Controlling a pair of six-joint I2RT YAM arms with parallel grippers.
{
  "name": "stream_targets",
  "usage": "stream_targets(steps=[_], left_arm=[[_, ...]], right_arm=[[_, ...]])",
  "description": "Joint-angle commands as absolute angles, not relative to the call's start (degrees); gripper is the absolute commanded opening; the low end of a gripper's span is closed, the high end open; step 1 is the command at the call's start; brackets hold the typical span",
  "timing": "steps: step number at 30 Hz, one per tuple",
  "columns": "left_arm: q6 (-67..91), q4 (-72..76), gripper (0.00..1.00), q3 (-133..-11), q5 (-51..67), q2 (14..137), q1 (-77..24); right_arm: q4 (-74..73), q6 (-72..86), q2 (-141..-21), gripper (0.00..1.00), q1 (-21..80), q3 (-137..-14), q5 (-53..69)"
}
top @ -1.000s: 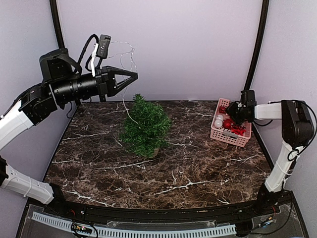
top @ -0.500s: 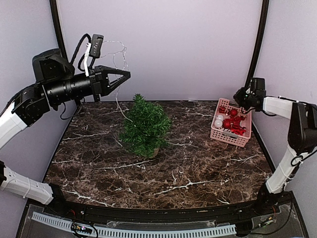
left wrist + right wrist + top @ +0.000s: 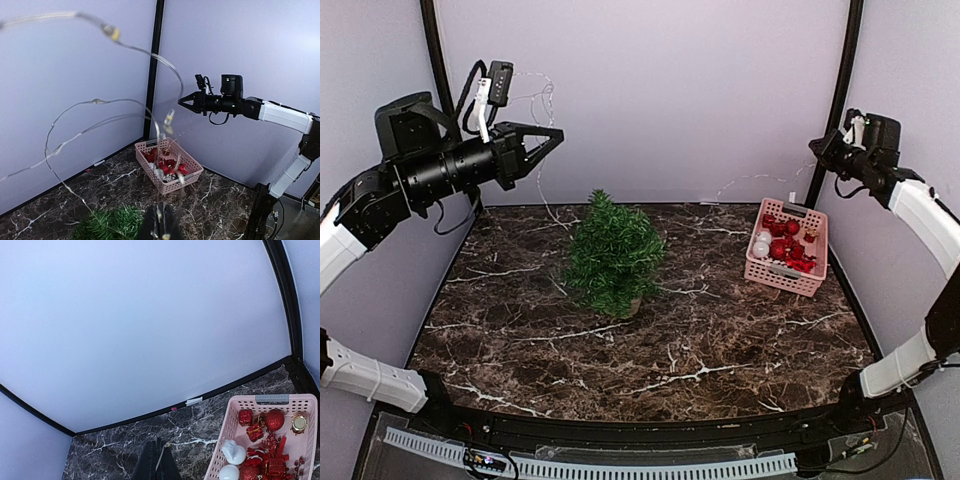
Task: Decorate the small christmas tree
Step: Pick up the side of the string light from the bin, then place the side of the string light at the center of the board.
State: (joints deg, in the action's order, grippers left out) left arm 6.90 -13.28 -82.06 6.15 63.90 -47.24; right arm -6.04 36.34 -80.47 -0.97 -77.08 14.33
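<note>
- Silvery wire of a light string (image 3: 95, 101) is being pinched between the shut fingers (image 3: 148, 231) of the left gripper (image 3: 558, 133). That gripper is being held high over the left part of the table (image 3: 720, 345).
- The other end of the light string is apparently being clamped by the right gripper (image 3: 818, 146), raised high at the far right with its jaws pressed together. In the right wrist view only a pale thread is being shown at the fingertips, so this grip is judged rather than certain.
- Between the two grippers the light string is being carried in loose, springy loops, and one strand is being let down to the small christmas tree (image 3: 613, 255).
- The small christmas tree is being left upright on its base, left of the table's middle. It is well apart from the pink basket (image 3: 788, 281) of red and white ornaments at the right edge.
- The step in hand is judged to be the spreading of the light string so that it can be draped over the tree.
- For this to be done well, both ends need to be pinched firmly while the span is being lowered over the treetop, so that the slack is laid onto the branches and not beside them.
- The loops need to be watched: the small christmas tree could be tipped by a snagged strand, and ornaments could be dragged out by a tangle at the pink basket.
</note>
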Motion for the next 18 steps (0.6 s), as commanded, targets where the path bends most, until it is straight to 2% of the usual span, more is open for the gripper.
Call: stream_targets(steps=[1, 9, 13, 18], left_arm=[[9.86, -13.61, 0.00, -83.46, 4.50, 65.23, -44.45], [14.55, -12.48, 0.00, -80.92, 9.29, 65.57, -37.93], [16.21, -14.82, 0.00, -77.39, 7.70, 60.91, -37.13], [17.78, -22.32, 0.00, -72.29, 2.90, 51.66, -37.08]], right_arm=[[-10.72, 30.08, -75.39, 0.00, 2.14, -78.69, 18.95], [-18.92, 23.39, -65.75, 0.00, 14.16, -75.50, 21.97], [-23.44, 20.90, -60.27, 0.00, 20.41, -73.49, 26.03], [-23.95, 22.32, -55.01, 0.00, 22.90, -70.43, 34.58]])
